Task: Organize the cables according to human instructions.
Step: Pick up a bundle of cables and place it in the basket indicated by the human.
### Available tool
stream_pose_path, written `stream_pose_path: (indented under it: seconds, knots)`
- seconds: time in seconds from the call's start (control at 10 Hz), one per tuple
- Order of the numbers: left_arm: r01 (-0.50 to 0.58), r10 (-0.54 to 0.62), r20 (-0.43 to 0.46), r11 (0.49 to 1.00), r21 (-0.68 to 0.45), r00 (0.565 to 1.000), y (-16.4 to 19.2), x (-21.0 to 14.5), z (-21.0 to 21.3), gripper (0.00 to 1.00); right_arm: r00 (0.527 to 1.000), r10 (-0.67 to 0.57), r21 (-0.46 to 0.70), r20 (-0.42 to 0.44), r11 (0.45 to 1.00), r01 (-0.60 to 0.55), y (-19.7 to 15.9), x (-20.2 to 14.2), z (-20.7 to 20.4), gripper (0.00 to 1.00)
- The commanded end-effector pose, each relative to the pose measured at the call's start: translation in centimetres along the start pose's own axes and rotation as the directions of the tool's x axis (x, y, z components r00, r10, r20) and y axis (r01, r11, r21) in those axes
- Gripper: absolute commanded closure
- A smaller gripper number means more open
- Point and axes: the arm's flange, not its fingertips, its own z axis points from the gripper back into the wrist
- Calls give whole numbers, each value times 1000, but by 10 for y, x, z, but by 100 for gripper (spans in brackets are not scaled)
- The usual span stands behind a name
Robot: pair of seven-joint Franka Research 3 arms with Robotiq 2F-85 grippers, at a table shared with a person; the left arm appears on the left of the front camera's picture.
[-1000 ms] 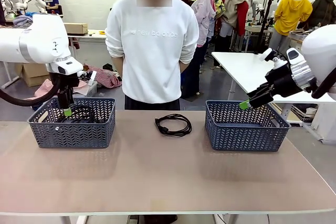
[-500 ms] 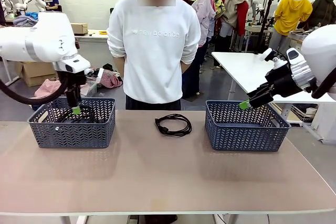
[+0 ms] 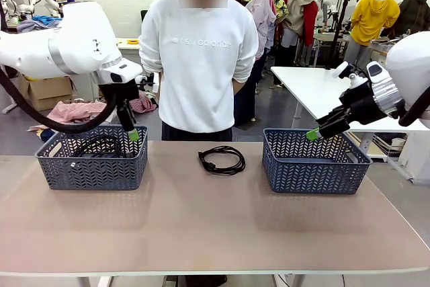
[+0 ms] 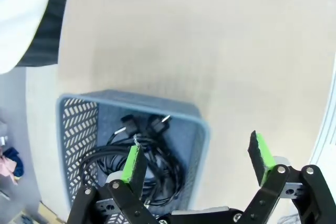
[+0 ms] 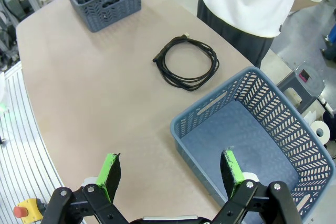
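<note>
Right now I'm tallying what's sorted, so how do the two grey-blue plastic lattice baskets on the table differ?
The left grey-blue plastic basket holds coiled black cables; the right grey-blue plastic basket holds none, its floor bare. The left gripper hangs, jaws open, by the left basket's right end, while the right gripper hangs open above the right basket. Both share the same herringbone lattice walls, and one coiled black cable lies on the table between them.

My two arms are glossy white with rounded joint housings; the left arm (image 3: 64, 48) carries a grey band and a thick black hose looping beneath it. My right arm (image 3: 410, 65) ends in a black wrist with white fittings. Each gripper is black, built of linked bars with silver screws at the pivots, and my fingertips (image 4: 132, 162) wear bright green pads (image 5: 109, 174).
</note>
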Motion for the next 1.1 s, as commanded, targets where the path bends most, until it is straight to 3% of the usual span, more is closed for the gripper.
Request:
stream_pose_path:
  seconds: [0.0,0.4,0.6,0.7,1.0]
  knots:
    - [-32,30,58,999,36,998,-33,5,-8,0,999,15,11,30,1000,-16,-2,-1,-2,0]
    - [-56,51,90,997,52,995,-71,21,-11,0,999,15,11,30,1000,-16,-2,-1,-2,0]
    - [-156,152,159,988,15,975,-76,24,-13,0,999,15,11,30,1000,-16,-2,-1,-2,0]
    - [-48,44,79,998,42,996,-69,28,-12,0,999,15,11,30,1000,-16,-2,-1,-2,0]
    - [-48,44,79,998,42,996,-69,28,-12,0,999,15,11,30,1000,-16,-2,-1,-2,0]
